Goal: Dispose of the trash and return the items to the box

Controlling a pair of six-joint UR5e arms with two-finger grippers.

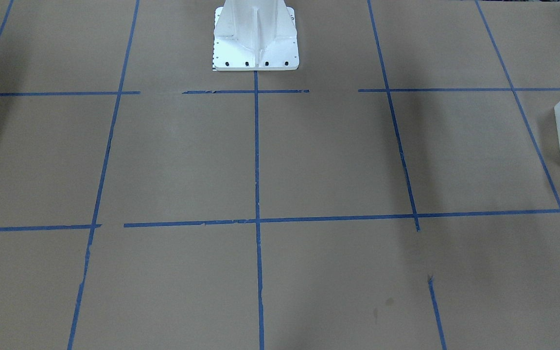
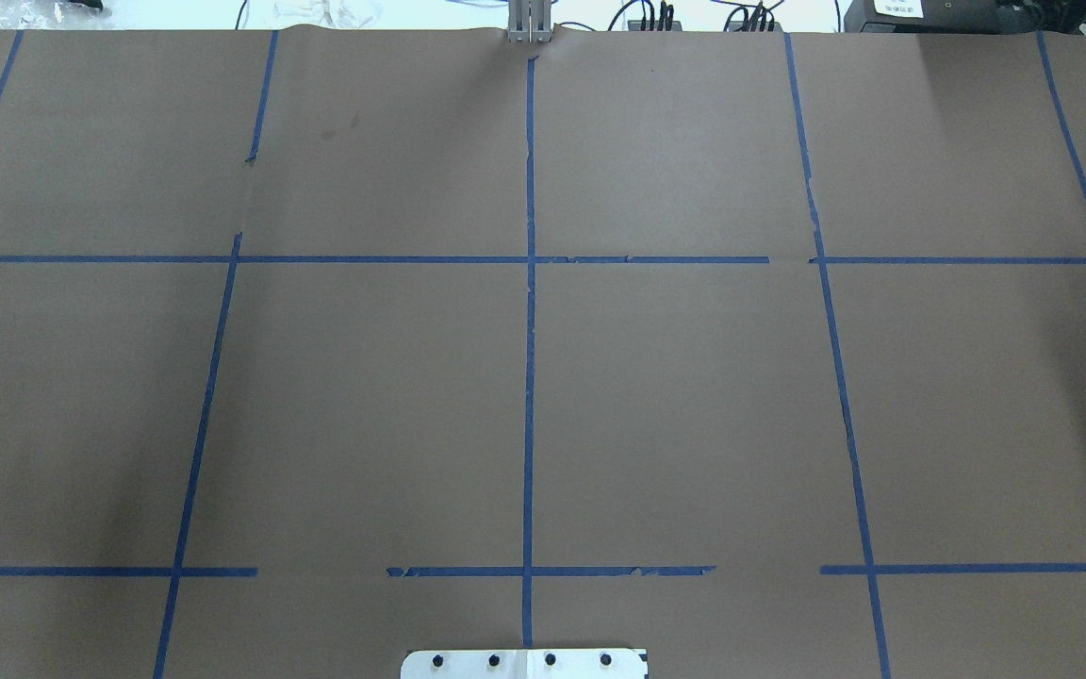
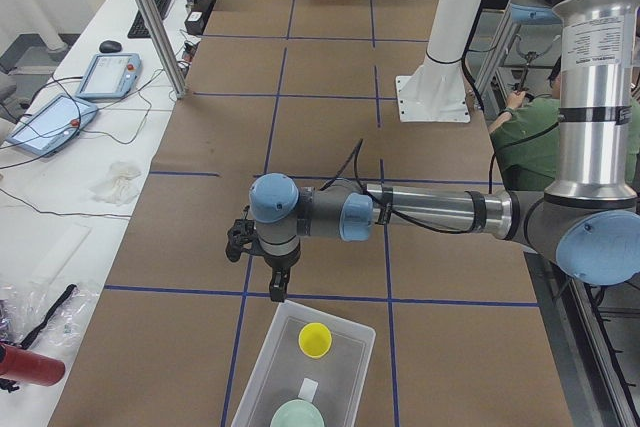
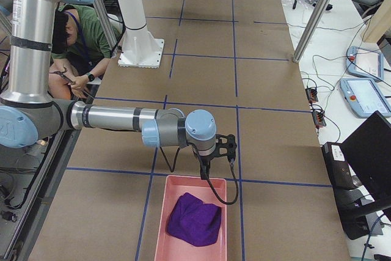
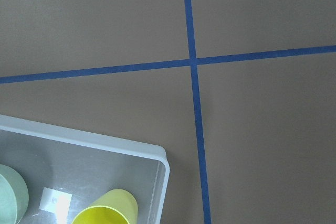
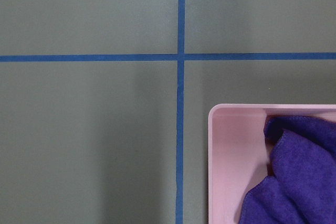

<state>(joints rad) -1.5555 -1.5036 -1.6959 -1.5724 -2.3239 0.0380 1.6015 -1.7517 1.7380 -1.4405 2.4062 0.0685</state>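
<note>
- at 6 o'clock in the left side view, the box [image 3: 335, 372] sits on the surface [image 3: 320, 77], with the left end effector [image 3: 278, 289] hanging just above its 12 o'clock rim.
- you see that end effector only from the side, so you cannot tell how far it is open, but it holds nothing.
- the same goes for the right end effector [image 4: 205, 172]: its opening cannot be judged, but it holds nothing.
- if you drop the left arm or drive it toward 6 o'clock, it could clip the thin wall. the box looks light and would probably slide or tip, spilling what is inside.
- the right end effector hangs just over the 12 o'clock rim of the pink tray [image 6: 231, 150]. its cable [image 4: 227, 197] loops down over the tray, so a careless pull-away might snag the rim or drag the purple cloth [image 6: 299, 171].
- the yellow cup [image 3: 316, 339] lies inside the box toward 12 o'clock, mouth facing the camera.
- the pale green bowl [image 3: 297, 415] is inside at 6 o'clock, partly cut off by the view's edge.
- a small white patch [image 3: 308, 388] lies between them.
- both items look whole and well apart from each other.
</note>
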